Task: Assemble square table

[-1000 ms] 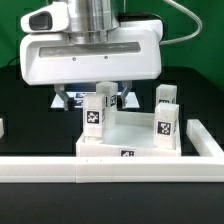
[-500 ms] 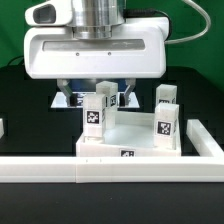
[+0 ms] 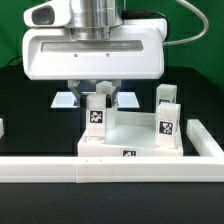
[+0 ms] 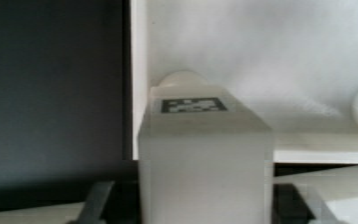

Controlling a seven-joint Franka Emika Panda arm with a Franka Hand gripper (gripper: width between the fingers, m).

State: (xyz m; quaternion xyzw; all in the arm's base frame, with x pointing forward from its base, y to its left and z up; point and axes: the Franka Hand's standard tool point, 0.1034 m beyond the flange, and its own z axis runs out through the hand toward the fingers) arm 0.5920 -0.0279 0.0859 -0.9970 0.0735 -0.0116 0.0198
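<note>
The white square tabletop [image 3: 133, 131] lies on the black table, raised rim up. A white tagged leg [image 3: 96, 113] stands upright at its corner on the exterior view's left. Two more legs [image 3: 166, 96] [image 3: 167, 124] stand on the exterior view's right side. My gripper [image 3: 97, 95] hangs straight over the left leg, one finger on each side of its top. In the wrist view the leg [image 4: 202, 150] fills the middle and the fingers [image 4: 101, 200] flank it closely. The black finger pads meet the leg on both sides, so the jaws stand closed on the leg.
A long white border rail [image 3: 110, 168] runs across the front and turns back along the exterior view's right [image 3: 207, 142]. The marker board [image 3: 65, 100] lies behind the tabletop under my gripper body. A small white piece [image 3: 2, 127] sits at the left edge.
The fingers have come inward from wide apart and now stand close on both sides of the left leg. The leg and the tabletop have moved slightly to the exterior view's right.
</note>
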